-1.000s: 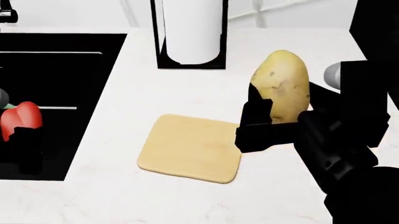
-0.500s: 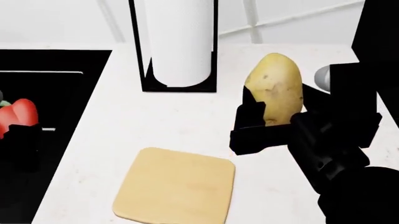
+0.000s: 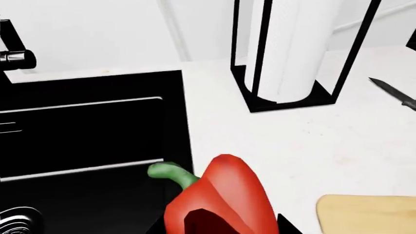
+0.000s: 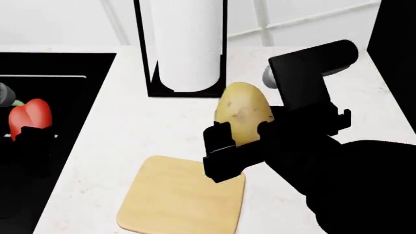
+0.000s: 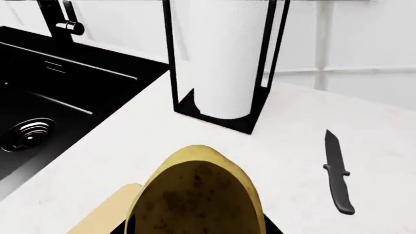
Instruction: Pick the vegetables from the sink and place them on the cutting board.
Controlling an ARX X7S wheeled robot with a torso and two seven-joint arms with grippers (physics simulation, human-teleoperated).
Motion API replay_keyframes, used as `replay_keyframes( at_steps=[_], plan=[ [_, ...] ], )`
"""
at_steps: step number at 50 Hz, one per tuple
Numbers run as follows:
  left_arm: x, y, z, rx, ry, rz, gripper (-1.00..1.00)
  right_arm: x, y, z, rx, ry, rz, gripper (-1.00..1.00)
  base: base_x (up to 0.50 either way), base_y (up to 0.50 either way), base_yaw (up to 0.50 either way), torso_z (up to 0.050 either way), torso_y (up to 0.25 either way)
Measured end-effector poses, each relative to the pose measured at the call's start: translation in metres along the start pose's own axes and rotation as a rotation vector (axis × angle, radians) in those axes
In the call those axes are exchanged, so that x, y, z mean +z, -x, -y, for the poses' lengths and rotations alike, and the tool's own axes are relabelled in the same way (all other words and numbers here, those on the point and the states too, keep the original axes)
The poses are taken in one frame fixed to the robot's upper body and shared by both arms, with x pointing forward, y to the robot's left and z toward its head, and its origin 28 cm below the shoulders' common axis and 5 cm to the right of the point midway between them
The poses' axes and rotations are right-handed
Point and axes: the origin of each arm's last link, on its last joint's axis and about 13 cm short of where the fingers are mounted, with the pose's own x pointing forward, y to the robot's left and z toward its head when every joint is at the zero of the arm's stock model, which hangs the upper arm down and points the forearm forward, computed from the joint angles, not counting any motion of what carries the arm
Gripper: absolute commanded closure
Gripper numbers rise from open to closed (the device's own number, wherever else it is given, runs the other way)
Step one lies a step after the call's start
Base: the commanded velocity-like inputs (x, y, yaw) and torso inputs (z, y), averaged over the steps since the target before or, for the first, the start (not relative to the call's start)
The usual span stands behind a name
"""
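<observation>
Potato (image 4: pixel 243 113) pinched upright in the right gripper (image 4: pixel 237 141) hangs over the cutting board (image 4: pixel 179 200) edge, needing lowering and release, while the left gripper (image 4: pixel 29 139) grips the pepper (image 4: pixel 29 117) over the sink (image 4: pixel 39 63)

My right hand (image 4: pixel 234 146) holds the potato (image 4: pixel 244 113) up in the air, over the far right corner of the cutting board (image 4: pixel 179 200). The board lies flat on the worktop (image 4: pixel 117 131), near me. Behind the potato, at the back of the worktop, stands the paper towel roll (image 4: pixel 187 44) in its frame. The sink (image 4: pixel 46 68) is set into the worktop on the left. My left hand (image 4: pixel 29 146) holds the pepper (image 4: pixel 29 118) up over the sink, well apart from the board. The faucet (image 5: pixel 62 22) stands behind the sink. A knife (image 5: pixel 338 173) lies on the worktop, to the right of the paper towel roll.
</observation>
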Motion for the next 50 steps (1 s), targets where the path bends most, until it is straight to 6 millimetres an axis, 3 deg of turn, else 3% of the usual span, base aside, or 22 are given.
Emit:
replay_keyframes(
  at_steps=[21,50],
  plan=[
    [0.0,0.0,0.001,-0.015,0.006,0.004,1.0,-0.001,-0.027,-0.01,0.103,0.05,-0.238,1.0,0.0,0.0,0.0,0.0,0.0],
    [-0.005,0.001,-0.001,-0.016,0.013,-0.002,1.0,-0.022,-0.048,-0.012,0.164,0.022,-0.363,1.0,0.0,0.0,0.0,0.0,0.0]
  ],
)
